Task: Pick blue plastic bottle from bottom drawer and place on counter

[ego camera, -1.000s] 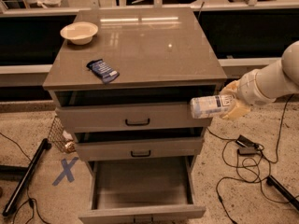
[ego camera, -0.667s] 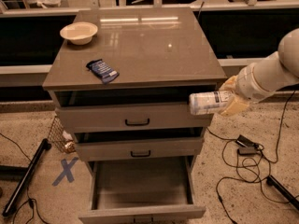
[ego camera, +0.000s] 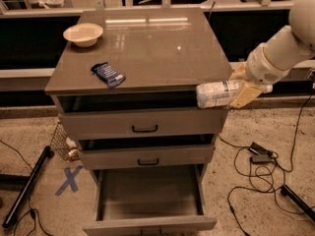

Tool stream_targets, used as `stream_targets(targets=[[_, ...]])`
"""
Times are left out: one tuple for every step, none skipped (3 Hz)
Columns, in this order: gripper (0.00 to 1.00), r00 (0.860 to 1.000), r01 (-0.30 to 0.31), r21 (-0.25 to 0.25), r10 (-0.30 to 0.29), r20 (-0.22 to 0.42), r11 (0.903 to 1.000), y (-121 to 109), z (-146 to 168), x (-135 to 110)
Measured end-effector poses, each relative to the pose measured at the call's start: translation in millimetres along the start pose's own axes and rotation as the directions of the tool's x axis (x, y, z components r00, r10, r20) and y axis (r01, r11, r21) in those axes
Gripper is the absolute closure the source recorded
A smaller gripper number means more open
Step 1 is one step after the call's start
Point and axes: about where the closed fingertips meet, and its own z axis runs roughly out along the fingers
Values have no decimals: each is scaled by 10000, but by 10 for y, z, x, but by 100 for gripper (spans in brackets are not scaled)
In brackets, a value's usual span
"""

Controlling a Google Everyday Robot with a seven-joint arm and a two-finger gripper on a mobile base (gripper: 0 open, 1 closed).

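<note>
My gripper [ego camera: 239,91] is at the right front corner of the cabinet, shut on the blue plastic bottle [ego camera: 215,94]. The bottle lies sideways in the grip, its free end pointing left, just below the level of the counter [ego camera: 147,48] edge and in front of the top drawer's right end. The bottom drawer [ego camera: 150,200] is pulled out wide and its inside looks bare. My white arm reaches in from the upper right.
A cream bowl [ego camera: 82,34] stands at the counter's back left. A dark blue snack packet [ego camera: 108,74] lies near its front left. The two upper drawers [ego camera: 142,124] are slightly open. Cables [ego camera: 258,154] lie on the floor at right, a blue tape X [ego camera: 69,179] at left.
My gripper with the bottle has risen and shifted slightly left, from beside the top drawer front up to just under the counter's edge.
</note>
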Motion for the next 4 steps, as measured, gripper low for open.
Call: stream_targets(targets=[[100,9999,152,-230,-153,-34,9996,-89,-138,-121],[100,9999,-85,-147,87,84,9999,-218,-174,-174],[100,9983,-470,24,469,344,9989,-389,-109,-249],[100,9923,-987,135,974,761,9950,-603,1,-305]])
